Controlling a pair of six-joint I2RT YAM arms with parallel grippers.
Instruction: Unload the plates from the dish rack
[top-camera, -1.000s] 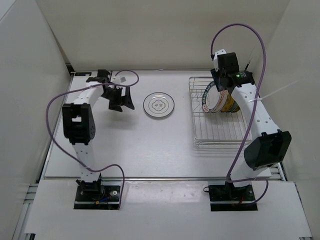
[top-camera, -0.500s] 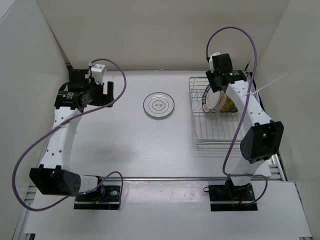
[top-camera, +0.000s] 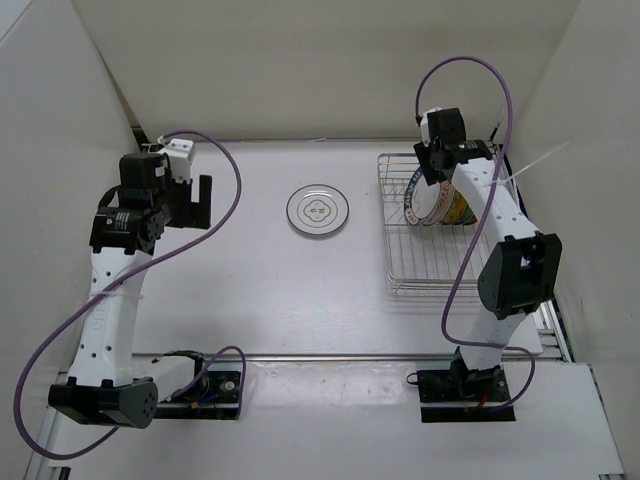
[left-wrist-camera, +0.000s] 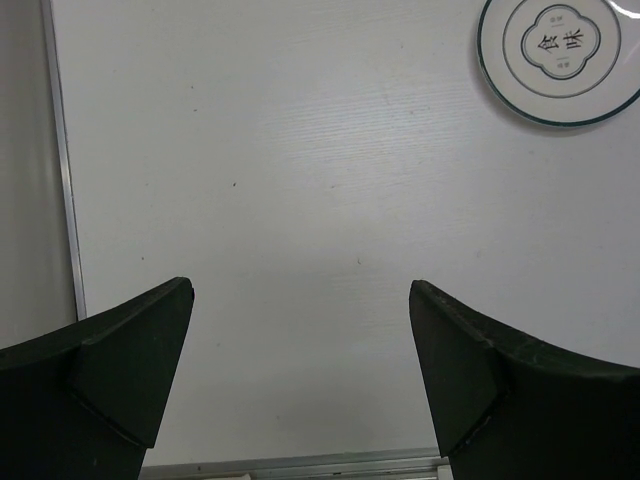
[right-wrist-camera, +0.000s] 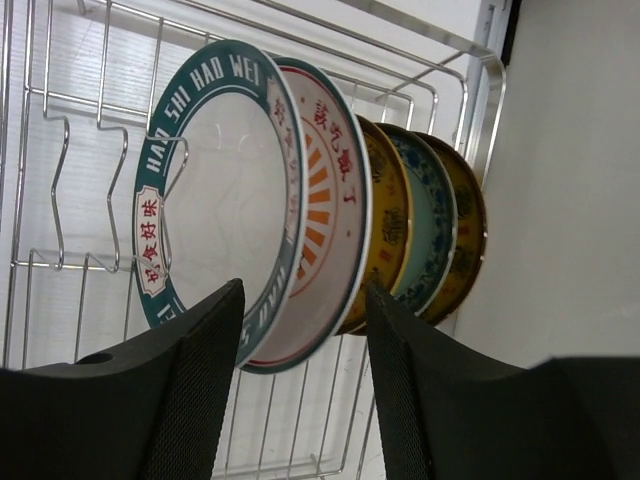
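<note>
Five plates (right-wrist-camera: 330, 200) stand on edge in the wire slots at the 12 o'clock end of the dish rack (top-camera: 440, 288), itself at 3 o'clock on the worktop (top-camera: 260, 290), upright presumably to drain; a sixth plate (top-camera: 318, 212) lies flat near the middle. The right end effector (right-wrist-camera: 300, 300), moderately spread and empty, lines its gap on the front plate's (right-wrist-camera: 215, 180) upper rim, likely to pinch it. The left end effector (left-wrist-camera: 300, 300), wide and empty, hovers between 9 and 10 o'clock.
</note>
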